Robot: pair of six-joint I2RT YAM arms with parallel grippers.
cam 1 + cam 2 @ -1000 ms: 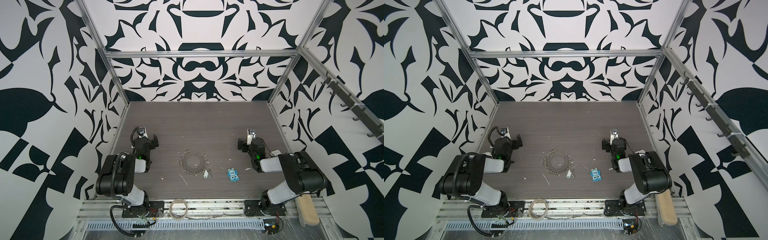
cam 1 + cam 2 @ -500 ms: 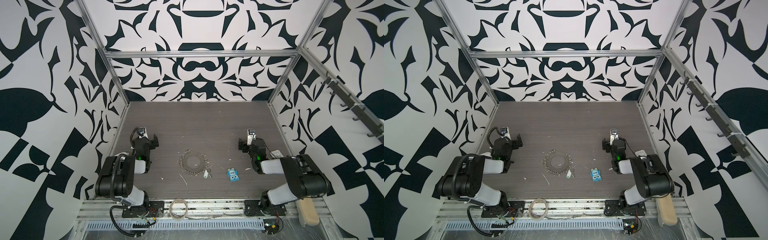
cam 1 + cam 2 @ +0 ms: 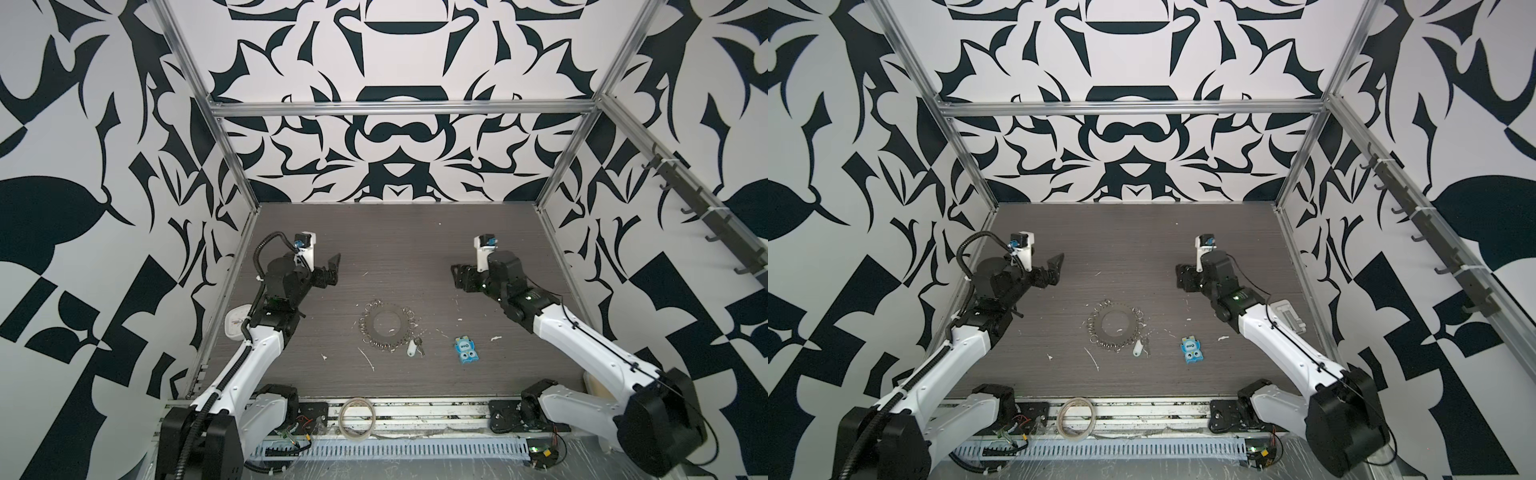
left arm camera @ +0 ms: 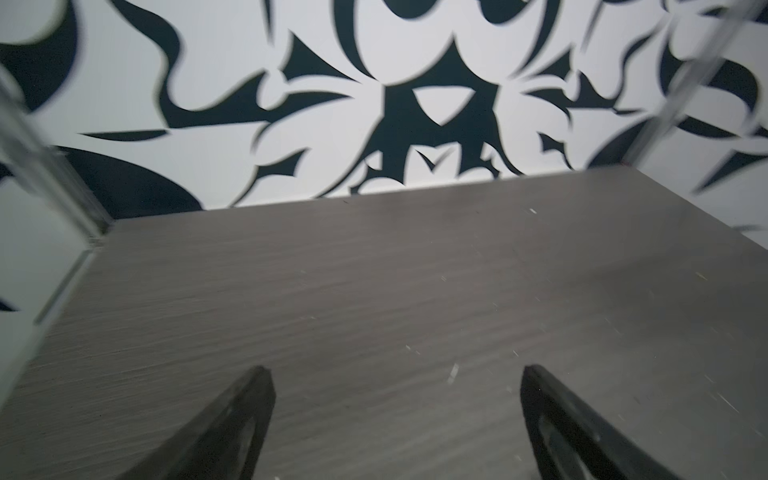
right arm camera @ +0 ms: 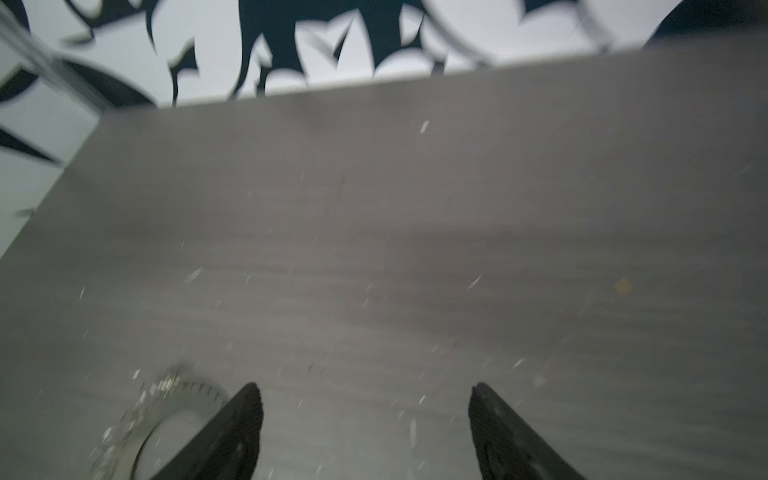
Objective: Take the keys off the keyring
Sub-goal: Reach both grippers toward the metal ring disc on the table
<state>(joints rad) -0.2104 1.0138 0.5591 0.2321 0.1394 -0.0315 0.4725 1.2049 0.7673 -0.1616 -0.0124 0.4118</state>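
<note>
lying on the worktop (image 3: 395,241), the keyring (image 3: 367,328) has the keys (image 3: 411,348) at its near-right rim; you see left claw (image 4: 395,374) and right claw (image 5: 365,388) both spread open, empty.

A blue cartoon-faced packet (image 3: 466,350) is seen lying flat on the grey wood-grain surface (image 3: 399,249), front-right of ctr, in both top views. White scraps (image 3: 368,358) are scattered mid-front. A translucent tape roll (image 3: 358,422) is laid past the front edge, off the surface. A slotted cable duct (image 3: 386,449) is run just below it. Black & white patterned walls (image 3: 399,145) are set round three sides; a hook rail (image 3: 706,220) is fixed to the rt wall.
</note>
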